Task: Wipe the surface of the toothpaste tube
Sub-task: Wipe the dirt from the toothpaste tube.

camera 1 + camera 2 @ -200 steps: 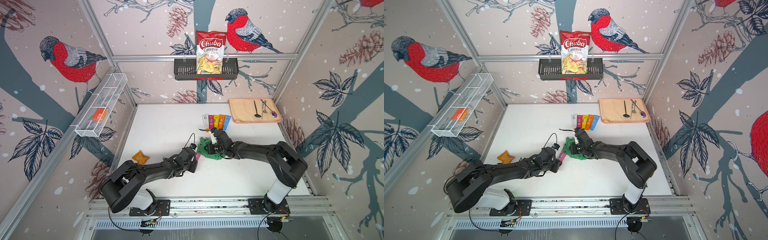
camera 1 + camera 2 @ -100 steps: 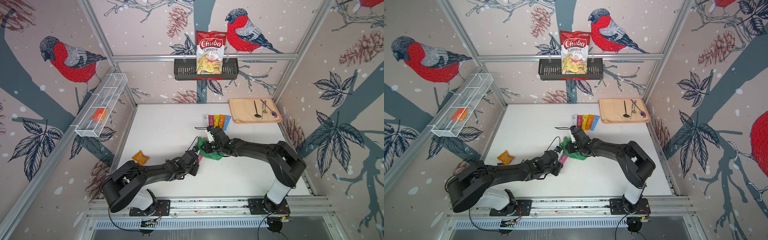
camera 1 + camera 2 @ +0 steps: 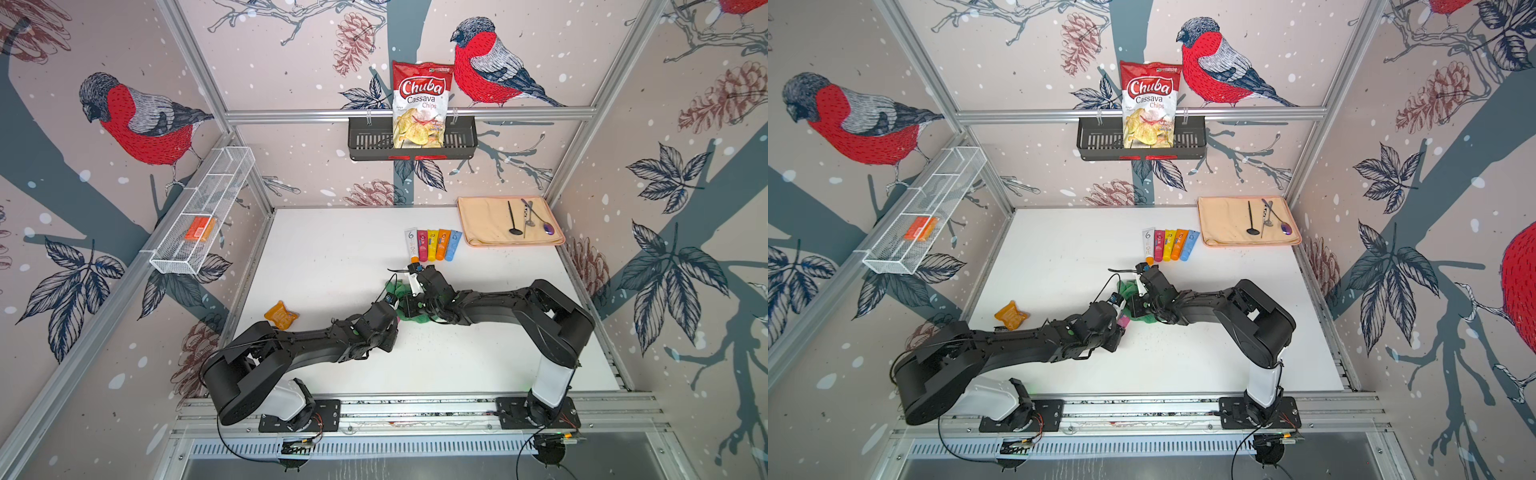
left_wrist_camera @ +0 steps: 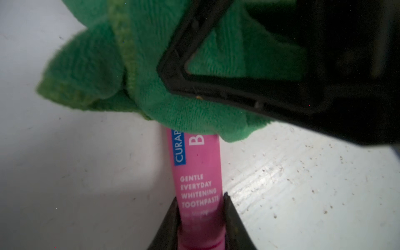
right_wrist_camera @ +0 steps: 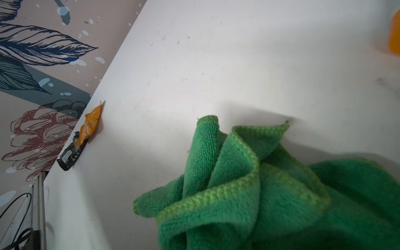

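Observation:
The pink toothpaste tube [image 4: 198,173] lies low over the white table, and my left gripper [image 4: 200,199] is shut on its near end. A green cloth [image 4: 173,97] is bunched over the tube's far end and hides it. My right gripper [image 3: 409,307] is shut on that cloth, and one of its black fingers [image 4: 216,86] presses down into it. In the right wrist view the cloth [image 5: 259,194] fills the near field and covers the jaws. In both top views the two grippers meet at mid-table, with a sliver of pink tube [image 3: 1123,321] between them.
A row of several coloured tubes [image 3: 432,245] lies just behind the grippers. A beige towel [image 3: 478,224] with utensils is at the back right. An orange packet [image 3: 281,314] sits near the left edge. A wire basket [image 3: 199,216] and a chips bag [image 3: 417,104] hang on the walls.
My right gripper with the cloth has shifted slightly left and toward the front along the tube. The left arm has kept hold of the tube and barely moved.

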{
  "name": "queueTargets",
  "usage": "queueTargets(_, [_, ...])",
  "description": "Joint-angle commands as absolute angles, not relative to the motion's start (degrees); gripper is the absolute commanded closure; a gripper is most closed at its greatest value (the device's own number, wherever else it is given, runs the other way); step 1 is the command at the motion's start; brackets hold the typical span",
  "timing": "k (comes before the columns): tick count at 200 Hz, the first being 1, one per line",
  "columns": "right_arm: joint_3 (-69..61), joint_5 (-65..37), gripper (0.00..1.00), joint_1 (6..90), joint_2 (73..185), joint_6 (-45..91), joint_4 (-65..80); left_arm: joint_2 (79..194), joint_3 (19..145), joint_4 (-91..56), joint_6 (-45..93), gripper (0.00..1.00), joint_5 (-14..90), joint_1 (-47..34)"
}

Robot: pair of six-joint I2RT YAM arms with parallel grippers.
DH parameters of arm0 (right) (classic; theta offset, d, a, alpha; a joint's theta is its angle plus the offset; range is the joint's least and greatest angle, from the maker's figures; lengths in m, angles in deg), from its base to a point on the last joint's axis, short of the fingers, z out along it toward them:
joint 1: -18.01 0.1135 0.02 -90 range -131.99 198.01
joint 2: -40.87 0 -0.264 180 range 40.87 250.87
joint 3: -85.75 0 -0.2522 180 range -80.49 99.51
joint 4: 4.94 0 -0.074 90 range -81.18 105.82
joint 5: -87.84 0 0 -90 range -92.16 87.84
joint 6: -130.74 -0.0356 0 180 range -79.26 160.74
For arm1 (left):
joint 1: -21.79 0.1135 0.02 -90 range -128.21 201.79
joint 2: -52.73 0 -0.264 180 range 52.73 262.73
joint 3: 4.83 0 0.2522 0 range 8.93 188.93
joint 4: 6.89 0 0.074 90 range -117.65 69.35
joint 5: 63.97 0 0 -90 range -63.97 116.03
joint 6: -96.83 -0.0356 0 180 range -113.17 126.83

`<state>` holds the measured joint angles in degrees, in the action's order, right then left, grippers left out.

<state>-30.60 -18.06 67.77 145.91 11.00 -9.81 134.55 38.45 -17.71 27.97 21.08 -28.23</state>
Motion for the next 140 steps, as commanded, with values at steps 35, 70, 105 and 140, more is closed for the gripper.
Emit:
queueTargets(35, [-28.87, -12.42, 0.92, 69.76, 148.0, 10.63, 3.67, 134.68, 38.2, -16.91, 27.43, 0.89, 20.5, -28.13])
queueTargets(70, [-28.11, -6.51, 0.94, 66.35, 147.89, 11.8, 8.99, 134.47, 38.11, -16.81, 27.38, 0.9, 20.69, -28.13])
queueTargets(105, [-26.39, -3.53, 0.94, 65.23, 147.14, 12.82, 12.33, 134.56, 38.16, -16.81, 27.35, 0.91, 20.63, -28.13])
queueTargets(140, [-27.74, -13.96, 0.95, 67.97, 146.7, 12.17, 6.95, 134.81, 38.16, -16.79, 27.24, 0.91, 20.76, -28.13])
